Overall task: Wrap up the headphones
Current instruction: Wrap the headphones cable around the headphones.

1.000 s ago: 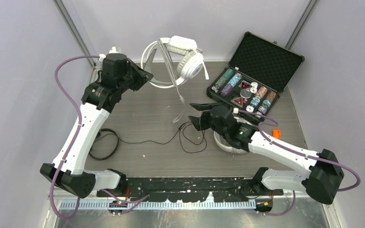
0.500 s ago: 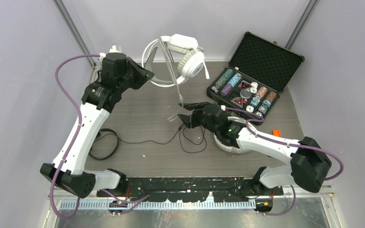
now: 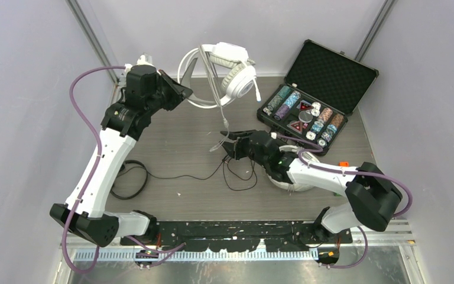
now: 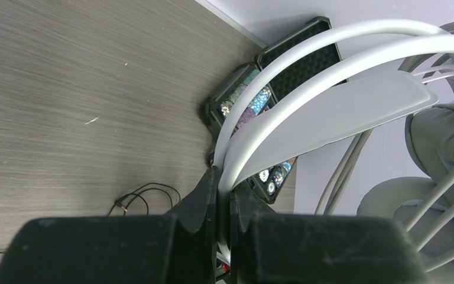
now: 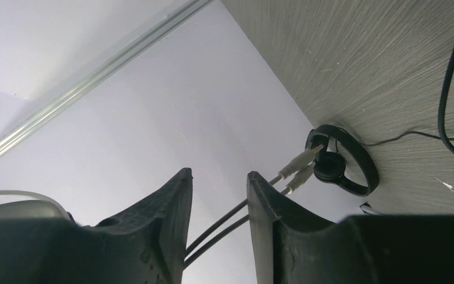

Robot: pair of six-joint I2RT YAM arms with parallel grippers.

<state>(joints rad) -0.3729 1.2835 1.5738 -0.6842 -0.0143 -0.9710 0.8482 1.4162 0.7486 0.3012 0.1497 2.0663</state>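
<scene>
You have a white headset (image 3: 232,70) at 12 o'clock above the table (image 3: 177,136), a grey surface with fine wood grain. Its headband is a pair of smooth, thin arcs over a wider flat strap, and the cups are thickly padded. The left gripper (image 4: 223,190) is clamped on that headband, fingers pressed to either side of it. The left arm stretches long toward 11 o'clock, its wrist turned toward 3 o'clock.

A thin white cable (image 3: 219,109) hangs from the headset toward the centre. It passes between the right gripper (image 5: 219,198) fingers, which stand apart without pinching it. Two metal-tipped plugs (image 5: 302,161) show beyond them. The right arm reaches from 4 o'clock low across the table, wrist pointing to 9 o'clock.

A second white headset (image 3: 288,182) lies partly hidden under that forearm. A slim black headset (image 3: 131,178) rests at 8 o'clock, its black cable (image 3: 201,176) looping toward the centre. A foam-lined black case (image 3: 331,74) of coloured chips lies open at 2 o'clock.
</scene>
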